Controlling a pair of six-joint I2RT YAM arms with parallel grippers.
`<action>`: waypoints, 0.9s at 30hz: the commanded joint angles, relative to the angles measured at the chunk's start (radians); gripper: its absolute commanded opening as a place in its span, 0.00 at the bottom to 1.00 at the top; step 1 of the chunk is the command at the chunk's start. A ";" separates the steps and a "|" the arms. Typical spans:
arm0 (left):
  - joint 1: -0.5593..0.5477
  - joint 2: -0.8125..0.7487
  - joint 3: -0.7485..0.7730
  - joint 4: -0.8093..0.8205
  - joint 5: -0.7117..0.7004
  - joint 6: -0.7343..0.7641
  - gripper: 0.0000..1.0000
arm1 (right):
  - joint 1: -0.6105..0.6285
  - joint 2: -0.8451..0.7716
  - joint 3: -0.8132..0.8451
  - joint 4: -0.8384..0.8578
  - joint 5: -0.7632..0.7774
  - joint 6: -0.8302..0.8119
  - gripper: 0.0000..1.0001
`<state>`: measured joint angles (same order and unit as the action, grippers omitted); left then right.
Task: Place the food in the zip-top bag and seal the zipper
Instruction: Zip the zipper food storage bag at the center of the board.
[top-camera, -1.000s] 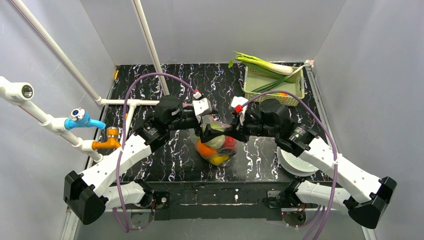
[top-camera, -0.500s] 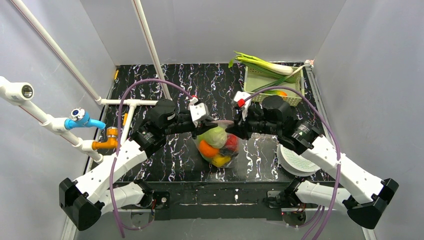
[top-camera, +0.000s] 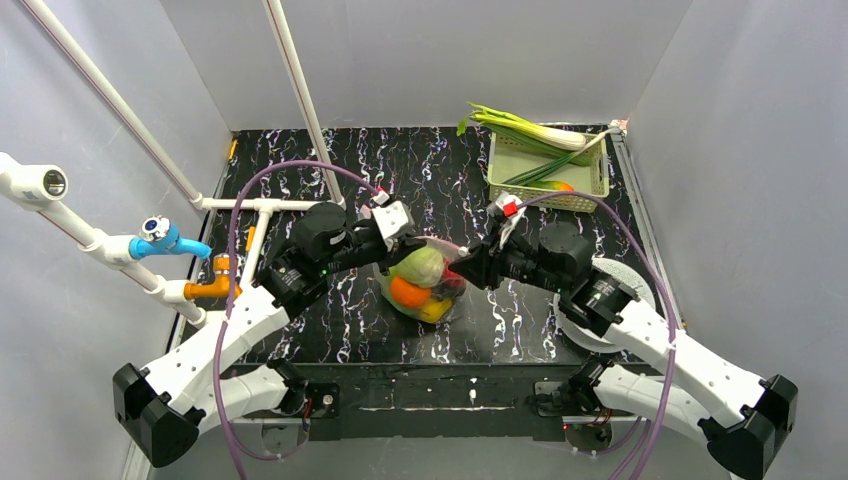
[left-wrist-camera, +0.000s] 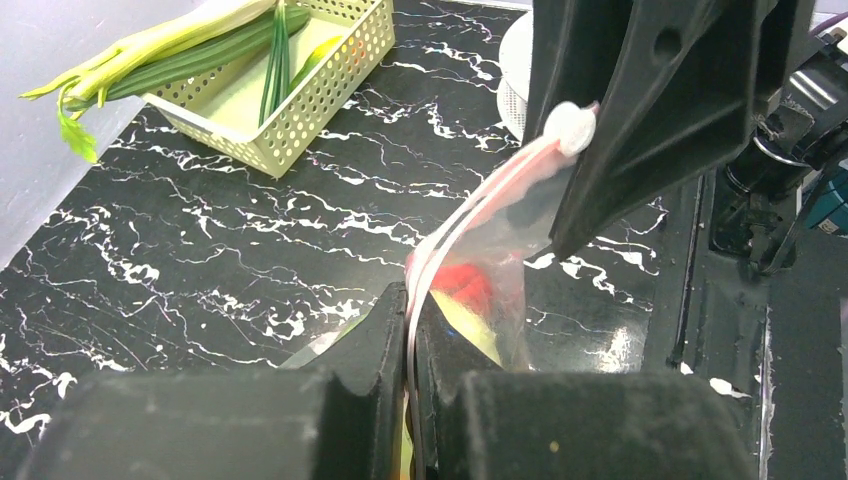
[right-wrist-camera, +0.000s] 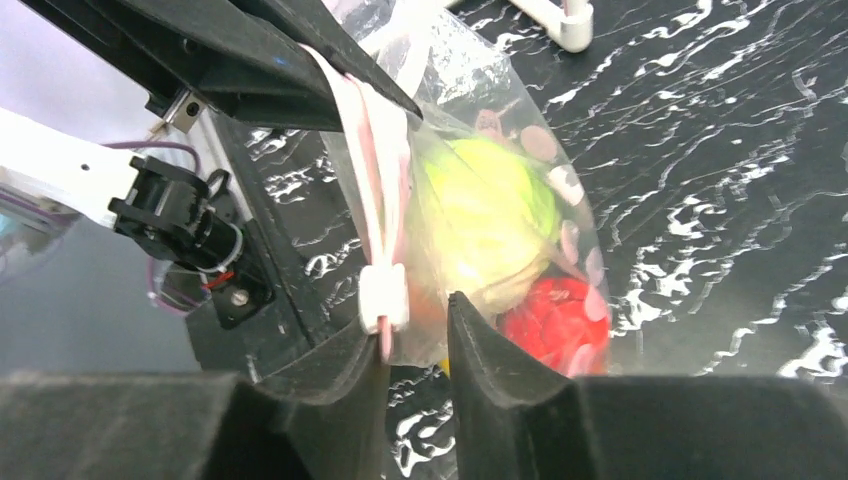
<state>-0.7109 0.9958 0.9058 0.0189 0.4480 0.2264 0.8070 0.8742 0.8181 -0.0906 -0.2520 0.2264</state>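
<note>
Your left hand (left-wrist-camera: 410, 310) pinched 1 zipper (left-wrist-camera: 480, 200) end, your right hand part open at the other, the zip-top bag (right-wrist-camera: 470, 90) between them, arms angled inward.

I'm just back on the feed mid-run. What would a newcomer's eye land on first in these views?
First, the clear bag stuffed with bright toy food, at mid-table between the two arms. The left gripper pinches its pink zipper, with the right gripper part open at the other end. After that, the pale basket at the far right corner, with a leek lying across it.
</note>
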 joint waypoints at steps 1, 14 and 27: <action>-0.022 -0.049 0.003 0.040 -0.016 0.028 0.00 | -0.003 -0.036 -0.102 0.334 -0.033 0.179 0.41; -0.061 -0.078 -0.004 0.021 -0.047 0.065 0.00 | -0.026 -0.046 -0.074 0.276 0.060 0.090 0.32; -0.075 0.014 0.072 -0.035 0.123 -0.049 0.70 | -0.089 0.064 0.156 0.008 -0.254 -0.096 0.01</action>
<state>-0.7815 0.9775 0.9276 -0.0307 0.4942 0.2375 0.7349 0.9127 0.8444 -0.0158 -0.3470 0.2302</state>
